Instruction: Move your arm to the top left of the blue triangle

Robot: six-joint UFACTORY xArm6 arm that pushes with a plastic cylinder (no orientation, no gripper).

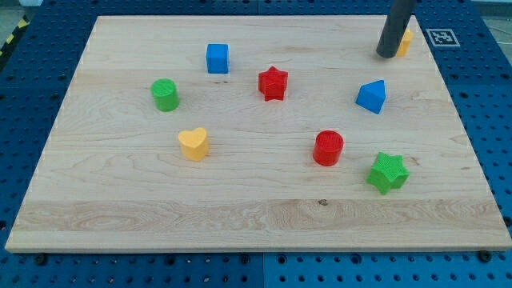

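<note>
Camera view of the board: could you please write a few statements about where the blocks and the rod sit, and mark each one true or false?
1. My tip is toward the view's top right of the blue triangle. True.
2. The red star touches the blue cube. False: they stand apart, with bare wood between them.
3. The green star lies to the view's right of the red cylinder. True.
4. The yellow heart is above the green cylinder in the view. False: it is below it and slightly to the right.
5. A yellow block is partly hidden behind the rod. True.
</note>
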